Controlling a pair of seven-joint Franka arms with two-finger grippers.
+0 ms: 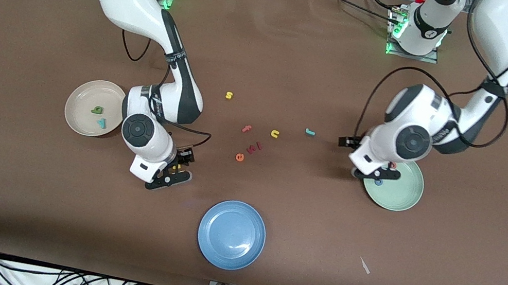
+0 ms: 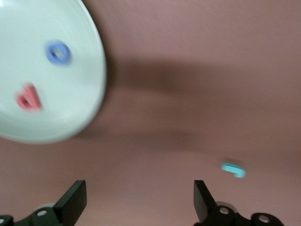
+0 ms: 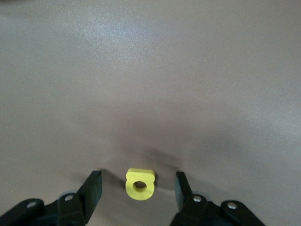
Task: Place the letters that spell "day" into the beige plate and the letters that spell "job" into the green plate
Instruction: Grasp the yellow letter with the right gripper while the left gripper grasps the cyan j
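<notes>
No printed text, brand or no. is legible. Only foam letter shapes on the brown tabletop are read: a yellow foam "s" (image 1: 229, 95), a pink foam "f" (image 1: 246, 128), an orange foam "e" (image 1: 240, 157).

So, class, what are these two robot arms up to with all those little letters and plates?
They are sorting foam letters onto plates. The right gripper is low over the table beside the beige plate, its open fingers straddling a yellow letter without gripping it yet. That plate already holds a green letter and a cyan one. The left gripper hangs open at the edge of the green plate, which holds a blue ring and a pinkish-red letter. A teal letter lies on the table.
</notes>
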